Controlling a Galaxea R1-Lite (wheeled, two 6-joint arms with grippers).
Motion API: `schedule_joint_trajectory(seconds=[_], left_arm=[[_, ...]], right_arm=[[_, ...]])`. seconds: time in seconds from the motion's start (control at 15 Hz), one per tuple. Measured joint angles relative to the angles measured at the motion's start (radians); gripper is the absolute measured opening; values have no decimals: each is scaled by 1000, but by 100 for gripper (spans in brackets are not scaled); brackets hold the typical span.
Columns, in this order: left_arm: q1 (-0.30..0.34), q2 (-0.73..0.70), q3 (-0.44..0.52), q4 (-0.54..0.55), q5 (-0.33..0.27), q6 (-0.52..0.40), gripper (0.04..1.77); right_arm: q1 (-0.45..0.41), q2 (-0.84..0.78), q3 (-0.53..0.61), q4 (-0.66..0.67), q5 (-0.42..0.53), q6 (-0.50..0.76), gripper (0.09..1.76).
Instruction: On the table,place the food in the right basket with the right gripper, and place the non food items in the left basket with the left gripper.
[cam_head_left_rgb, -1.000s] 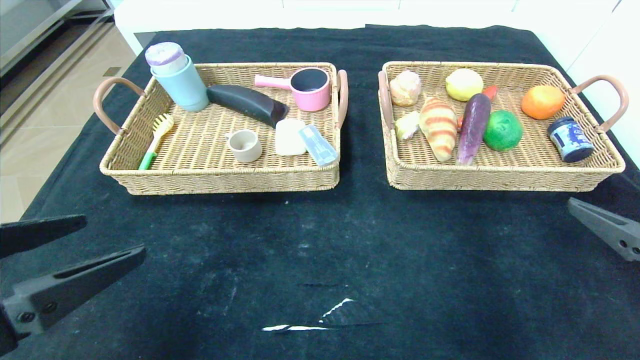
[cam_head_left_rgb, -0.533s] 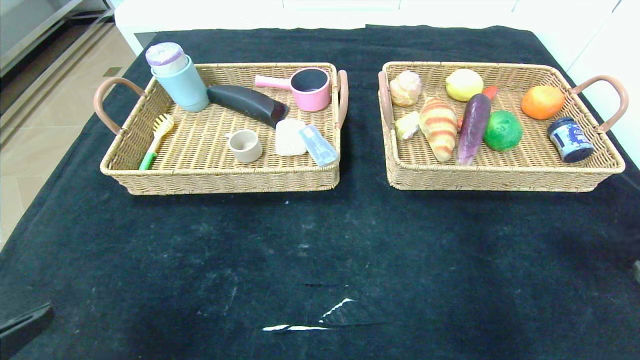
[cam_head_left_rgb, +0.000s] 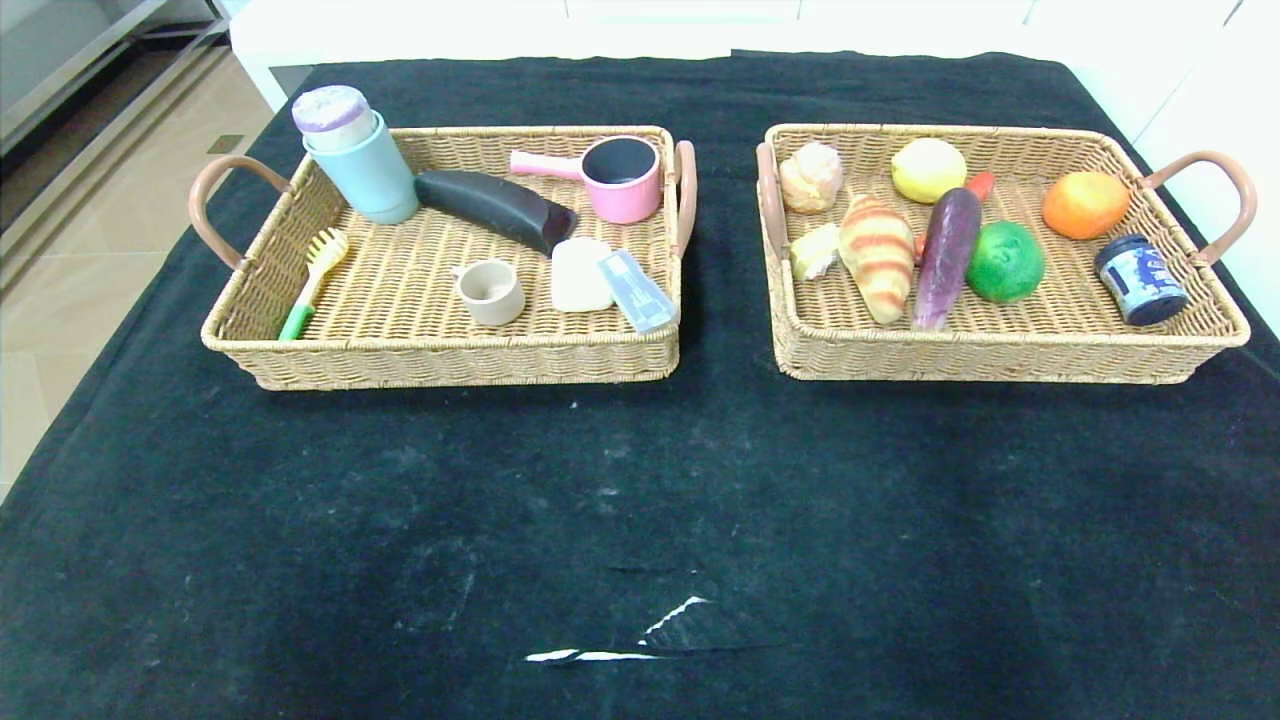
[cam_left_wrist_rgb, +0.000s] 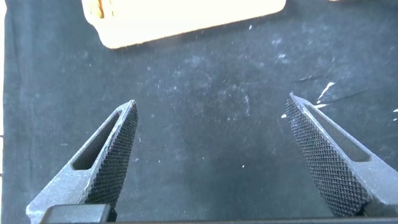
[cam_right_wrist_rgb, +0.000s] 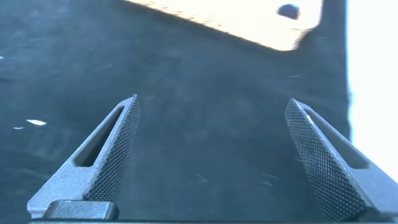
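Two woven wicker baskets with brown loop handles sit side by side in the upper half of the head view on a black cloth-covered table.

The left basket holds the non-food items: a pale blue cylindrical container with a lilac lid in its upper-left corner, a long black curved case, a pink saucepan with a dark inside, a beige cup, a cream sponge touching a blue-grey packet, and a yellow-and-green brush near the left wall.

The right basket holds the food: a striped croissant, a purple eggplant, a green lime, a yellow lemon, an orange and a dark blue jar.

Both arms are outside the head view. In the wrist views the left gripper and the right gripper each hang over bare black cloth, fingers spread wide, holding nothing.
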Motion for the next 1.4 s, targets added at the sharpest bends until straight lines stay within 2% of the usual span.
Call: schedule_joint_trajectory(seconds=[0.27, 0.47, 0.73, 0.93, 1.07, 1.2, 1.4], left_arm=[[76, -61, -4, 57, -83, 26, 172], [85, -122, 19, 116, -136, 27, 172], [86, -214, 97, 121, -167, 43, 172], [86, -307, 176, 111, -207, 64, 172], [84, -374, 240, 74, -216, 94, 172], [84, -425, 335, -26, -203, 123, 172], [84, -457, 480, -184, -168, 125, 172]], right_arm=[[-95, -105, -16, 103, 61, -15, 170], [-125, -172, 14, 146, 95, -13, 170], [-135, -255, 70, 150, 112, -12, 170], [-139, -320, 120, 148, 159, -5, 170], [-140, -351, 156, 137, 160, 21, 170], [-141, -367, 182, 93, 159, 40, 170], [-141, -373, 284, -88, 145, 73, 170]])
